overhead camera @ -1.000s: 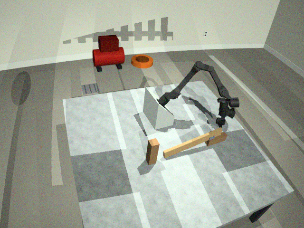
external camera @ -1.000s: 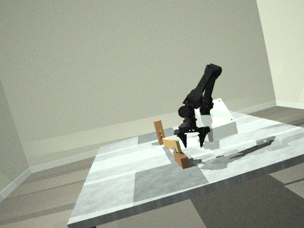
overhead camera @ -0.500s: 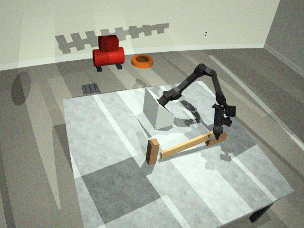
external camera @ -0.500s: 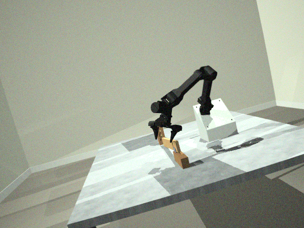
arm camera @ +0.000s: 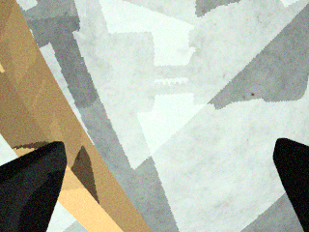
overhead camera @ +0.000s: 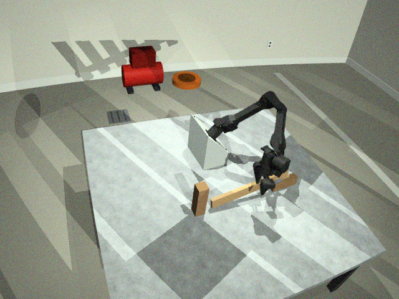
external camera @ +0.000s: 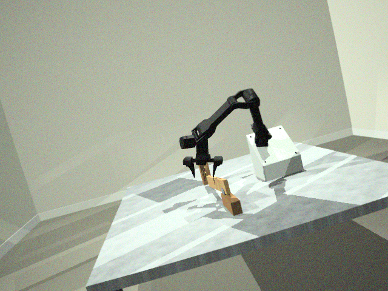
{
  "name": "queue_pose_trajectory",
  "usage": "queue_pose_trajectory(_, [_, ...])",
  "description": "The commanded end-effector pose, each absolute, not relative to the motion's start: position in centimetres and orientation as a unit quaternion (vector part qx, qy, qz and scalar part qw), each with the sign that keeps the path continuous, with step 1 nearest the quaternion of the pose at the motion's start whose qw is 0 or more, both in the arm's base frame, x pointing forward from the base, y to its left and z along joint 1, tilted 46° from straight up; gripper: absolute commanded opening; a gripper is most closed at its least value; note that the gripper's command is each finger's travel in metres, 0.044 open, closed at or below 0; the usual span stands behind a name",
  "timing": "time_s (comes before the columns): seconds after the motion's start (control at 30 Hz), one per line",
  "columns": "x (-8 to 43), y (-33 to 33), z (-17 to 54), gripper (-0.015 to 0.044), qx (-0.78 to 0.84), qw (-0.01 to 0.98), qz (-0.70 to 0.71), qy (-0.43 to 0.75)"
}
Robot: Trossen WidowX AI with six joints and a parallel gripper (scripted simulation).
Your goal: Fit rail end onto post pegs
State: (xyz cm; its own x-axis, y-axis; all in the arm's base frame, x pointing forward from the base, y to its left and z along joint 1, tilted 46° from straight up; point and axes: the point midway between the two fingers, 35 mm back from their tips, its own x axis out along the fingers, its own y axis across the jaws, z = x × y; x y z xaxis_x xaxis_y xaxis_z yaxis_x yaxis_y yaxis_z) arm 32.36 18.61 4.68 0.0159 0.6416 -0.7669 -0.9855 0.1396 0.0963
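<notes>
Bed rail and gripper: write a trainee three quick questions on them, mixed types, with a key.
1. True or false: the bed rail is already joined to the wooden post.
2. Multiple choice: the gripper is
a) shut on the rail
b) open, holding nothing
c) shut, holding nothing
3. Fill in the blank: the arm's foot is mounted on the sloping face of a ____ wedge-shaped stand.

Key: 1 false; 2 b; 3 white

Arm (overhead camera: 247, 113) (external camera: 219, 116): matte black, angular links; cylindrical housing (overhead camera: 281, 162) (external camera: 187, 142) above tool (overhead camera: 260, 186) (external camera: 204, 176) (arm camera: 170, 151); fingers (overhead camera: 257, 175) (external camera: 191, 170) black, tapered.
</notes>
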Motion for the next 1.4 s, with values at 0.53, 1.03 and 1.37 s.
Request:
queue_pose_trajectory(0.53, [29.2, 10.3, -4.6, 0.044, -0.3, 0.569, 0.729, 0.233])
queue_pose_trajectory(1.03, [29.1, 11.6, -6.0, 0.044, -0.3, 0.569, 0.729, 0.234])
queue_pose_trajectory(1.37, [28.8, 12.7, -7.1, 0.044, -0.3, 0.569, 0.729, 0.234])
